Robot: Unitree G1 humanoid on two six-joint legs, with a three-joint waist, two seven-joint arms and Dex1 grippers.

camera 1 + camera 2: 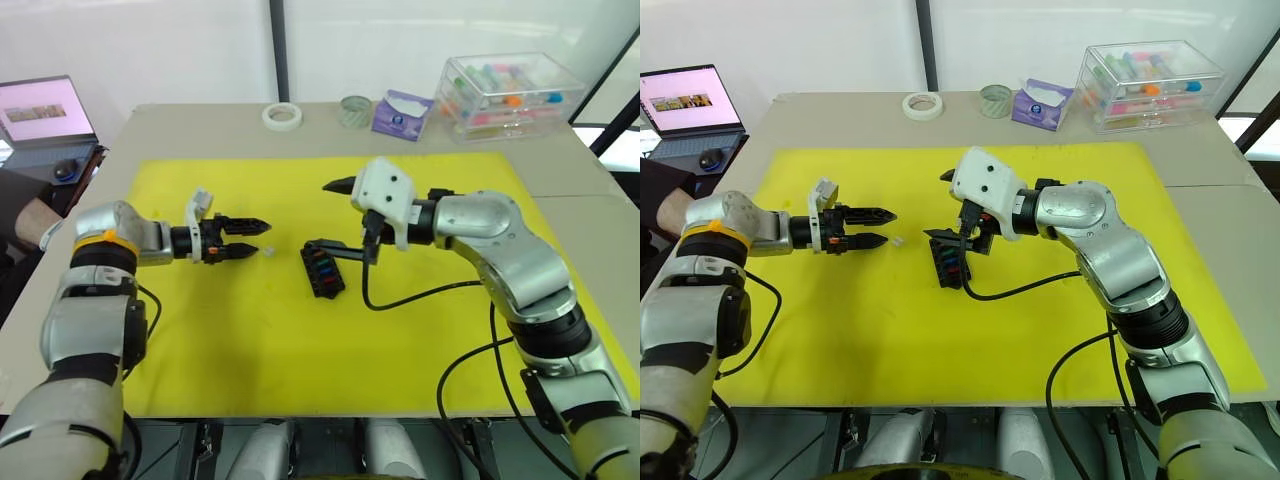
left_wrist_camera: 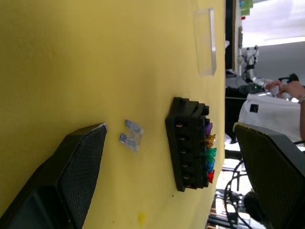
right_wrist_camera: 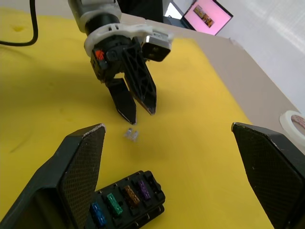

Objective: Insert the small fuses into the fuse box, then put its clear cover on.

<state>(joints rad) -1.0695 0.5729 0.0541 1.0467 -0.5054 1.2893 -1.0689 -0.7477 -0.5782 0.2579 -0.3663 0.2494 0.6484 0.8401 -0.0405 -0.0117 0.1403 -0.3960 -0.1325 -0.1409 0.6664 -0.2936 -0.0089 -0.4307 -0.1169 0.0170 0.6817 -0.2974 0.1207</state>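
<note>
Two-arm scene on a yellow mat [image 1: 250,330] that covered most of a beige table [image 1: 180,125]. The fuse box [image 1: 322,270] — a small black slotted block — lay flat near the mat's centre, with 5 coloured fuses [image 2: 208,151] seated in a row: purple, amber, green, blue and red in the left wrist view. 1 pale, near-clear fuse [image 3: 131,134] lay loose on the mat, just beside the fuse box on its left and apart from it. The clear cover [image 2: 206,42] rested flat on the mat, well apart from the fuse box.

The left gripper [image 1: 252,238] pointed toward the centre from the left, low over the mat, its 2 black fingers [image 3: 125,101] fully open and holding nothing; the tips stood just short of the loose fuse, not touching it. The right gripper [image 1: 333,214] reached in from the right with its fingers spread wide — 1 above the fuse box and 1 well beyond the box's far end, high over the bare mat. It gripped nothing.

Along the table's far edge stood a roll of tape [image 1: 282,115], a small round container [image 1: 355,110], a purple tissue pack [image 1: 402,113] and a large clear box of coloured tubes [image 1: 510,95]. A laptop [image 1: 45,110] sat off the table's left corner.
</note>
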